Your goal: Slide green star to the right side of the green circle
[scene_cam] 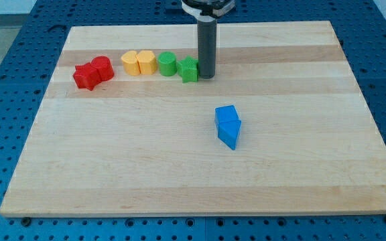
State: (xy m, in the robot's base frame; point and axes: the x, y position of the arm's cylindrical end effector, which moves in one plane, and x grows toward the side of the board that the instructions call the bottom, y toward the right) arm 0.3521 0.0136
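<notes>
The green star [189, 69] sits near the view's top, just right of the green circle [167, 63], touching or nearly touching it. My tip [206, 75] stands right against the star's right side. The rod rises straight up from there to the arm at the view's top edge.
Two yellow blocks [139, 62] lie touching, left of the green circle. Two red blocks [92, 72] lie touching further left. Two blue blocks [228, 125] lie together near the board's middle. The wooden board [112, 167] rests on a blue perforated table.
</notes>
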